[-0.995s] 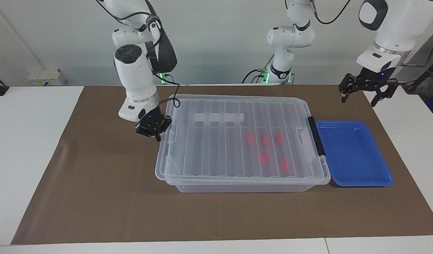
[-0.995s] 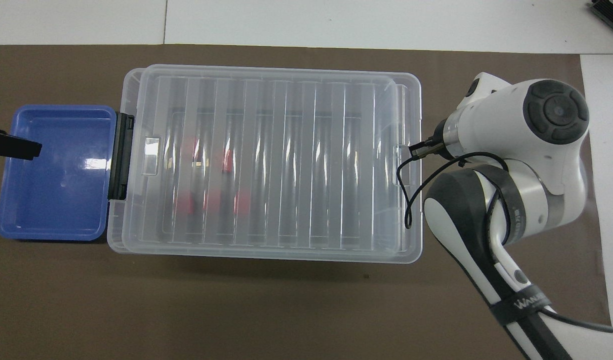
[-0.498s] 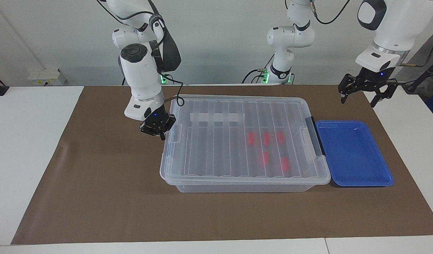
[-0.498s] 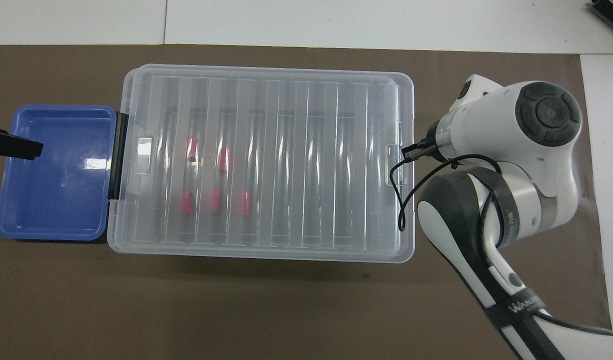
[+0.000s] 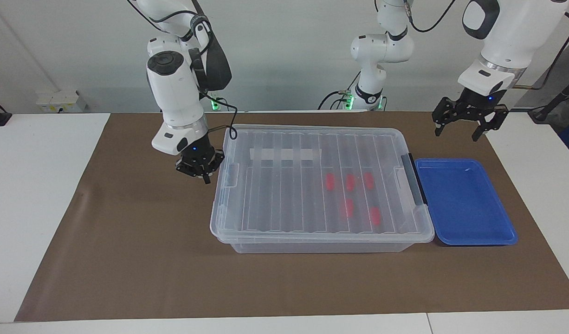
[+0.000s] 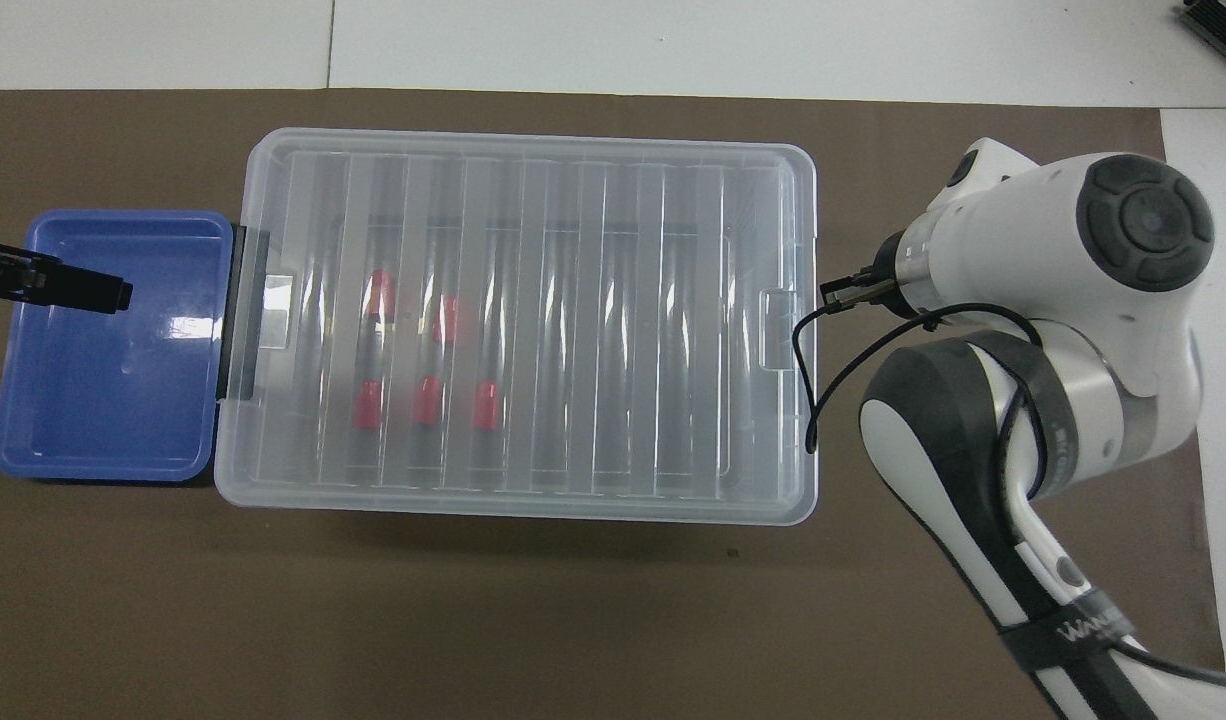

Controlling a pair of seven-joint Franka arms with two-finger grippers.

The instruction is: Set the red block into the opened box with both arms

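Beside the box, at its end toward my right arm, my right gripper hangs low with its fingers pressed together on nothing, just clear of the lid's end tab. My left gripper hovers with fingers spread wide and empty, above the blue tray's end away from the box. Five red blocks lie inside the box, under the ribbed clear lid, in the half toward the grey handle. The lid sits flat over the box, so I judge the step in hand is dealing with the lid, not carrying a block. No block lies outside the box. For the next move my right gripper backs away from the closed lid.
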